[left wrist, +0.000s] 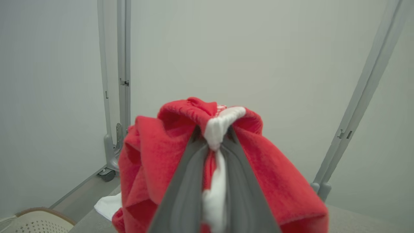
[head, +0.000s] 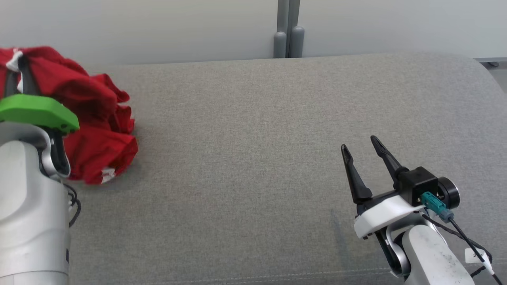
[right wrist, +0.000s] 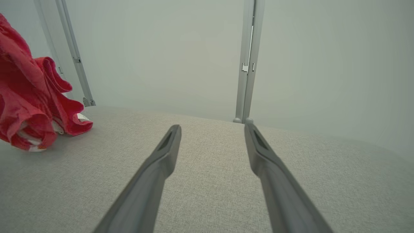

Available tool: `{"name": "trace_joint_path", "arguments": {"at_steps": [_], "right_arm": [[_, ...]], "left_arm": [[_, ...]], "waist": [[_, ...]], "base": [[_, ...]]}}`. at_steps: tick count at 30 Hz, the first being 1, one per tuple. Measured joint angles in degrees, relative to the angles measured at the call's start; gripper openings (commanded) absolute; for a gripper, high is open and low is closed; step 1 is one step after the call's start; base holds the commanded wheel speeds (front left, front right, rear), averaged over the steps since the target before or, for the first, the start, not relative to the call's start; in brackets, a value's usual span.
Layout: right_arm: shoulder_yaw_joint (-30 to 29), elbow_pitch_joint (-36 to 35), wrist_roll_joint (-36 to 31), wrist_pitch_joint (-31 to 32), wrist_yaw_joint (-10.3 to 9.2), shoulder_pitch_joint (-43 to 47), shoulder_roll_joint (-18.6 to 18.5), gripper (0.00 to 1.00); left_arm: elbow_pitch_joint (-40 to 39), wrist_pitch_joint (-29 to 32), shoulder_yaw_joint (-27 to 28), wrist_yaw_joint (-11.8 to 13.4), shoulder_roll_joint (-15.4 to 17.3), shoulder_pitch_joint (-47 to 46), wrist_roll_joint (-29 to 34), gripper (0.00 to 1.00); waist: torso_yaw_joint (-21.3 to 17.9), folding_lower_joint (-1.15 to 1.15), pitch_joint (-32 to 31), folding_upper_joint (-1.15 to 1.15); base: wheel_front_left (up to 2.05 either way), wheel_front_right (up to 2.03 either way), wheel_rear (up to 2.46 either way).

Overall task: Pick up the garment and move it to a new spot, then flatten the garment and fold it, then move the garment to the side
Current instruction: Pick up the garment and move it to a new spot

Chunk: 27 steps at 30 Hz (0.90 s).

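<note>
Hovering nearest, the right tool gapes empty over the grey counter. The left tool pinches the red garment by its white trim, and the cloth hangs bunched at the counter's left end. Lifting it clear before carrying it toward the bare middle seems wisest. Beyond, a perforated basket hides its contents.

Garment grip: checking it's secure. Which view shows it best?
Left wrist view: left gripper shut on the garment, close up. Head view shows it bunched past the wrist; right wrist view, lower folds.
</note>
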Motion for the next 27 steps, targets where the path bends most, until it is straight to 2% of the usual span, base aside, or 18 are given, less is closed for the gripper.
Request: {"name": "trace_joint_path", "arguments": {"at_steps": [6,13,23,27], "right_arm": [[0.11,0.02,0.0,0.0,0.0,0.01,0.05,1.0],[0.74,0.18,0.0,0.0,0.18,0.02,0.23,1.0],[1.88,0.31,-0.01,0.0,0.56,-0.03,0.38,1.0],[2.0,0.3,-0.01,0.0,0.56,-0.08,0.42,1.0]], "left_arm": [[-3.36,-0.69,-3.0,-0.19,-2.15,-5.3,1.66,0.0],[-5.15,-0.73,-7.2,-2.37,-6.24,-8.24,1.63,0.0],[-6.12,0.32,-16.01,-4.71,-7.0,-9.31,1.36,0.0],[-6.32,1.2,-18.67,-5.23,-6.89,-9.3,-0.73,0.0]], "waist": [[-1.64,0.0,-0.5,0.0],[-4.07,0.0,-0.8,0.0],[-9.44,0.0,-0.49,0.0],[-11.39,0.0,-0.06,0.0]], "base": [[0.0,0.0,0.0],[0.0,0.0,0.0],[0.0,0.0,0.0],[0.0,0.0,0.0]]}}
